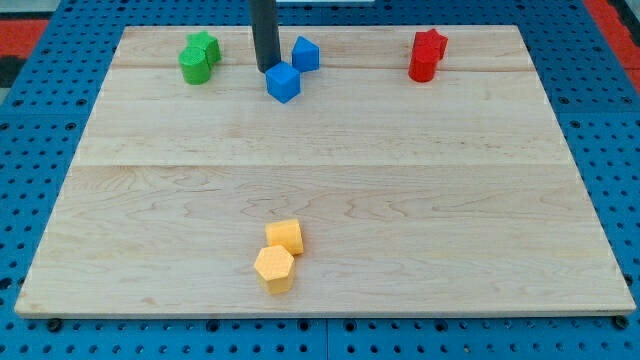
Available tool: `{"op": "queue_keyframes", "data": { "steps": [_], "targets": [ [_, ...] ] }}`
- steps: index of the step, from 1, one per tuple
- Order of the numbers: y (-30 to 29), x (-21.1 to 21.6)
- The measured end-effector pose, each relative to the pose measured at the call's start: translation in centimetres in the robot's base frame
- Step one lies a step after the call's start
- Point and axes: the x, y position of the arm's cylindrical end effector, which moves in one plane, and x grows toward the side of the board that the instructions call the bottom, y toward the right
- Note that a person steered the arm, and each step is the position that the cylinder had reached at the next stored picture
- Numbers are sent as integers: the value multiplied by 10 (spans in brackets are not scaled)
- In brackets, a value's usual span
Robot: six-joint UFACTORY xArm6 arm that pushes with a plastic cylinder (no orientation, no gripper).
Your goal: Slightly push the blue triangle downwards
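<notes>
Just to the view's right of my tip [266, 69], slightly higher: blue triangle [306, 53].

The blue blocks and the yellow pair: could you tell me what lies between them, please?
Nothing: the camera view shows only bare wooden board between the blue blocks and the yellow blocks.

The pale wooden worktop [420, 200] is sitting on a blue perforated base [30, 180]. Two green blocks [199, 58] are touching near its top left; two red blocks [427, 55] top right; two yellow blocks [279, 256] are touching near its bottom edge.
</notes>
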Motion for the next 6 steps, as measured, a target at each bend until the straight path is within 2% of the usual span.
{"op": "queue_keyframes", "data": {
  "steps": [1, 2, 3, 5, 6],
  "targets": [
    [-9, -40],
    [30, -66],
    [52, -37],
    [52, 30],
    [67, -29]
  ]
}}
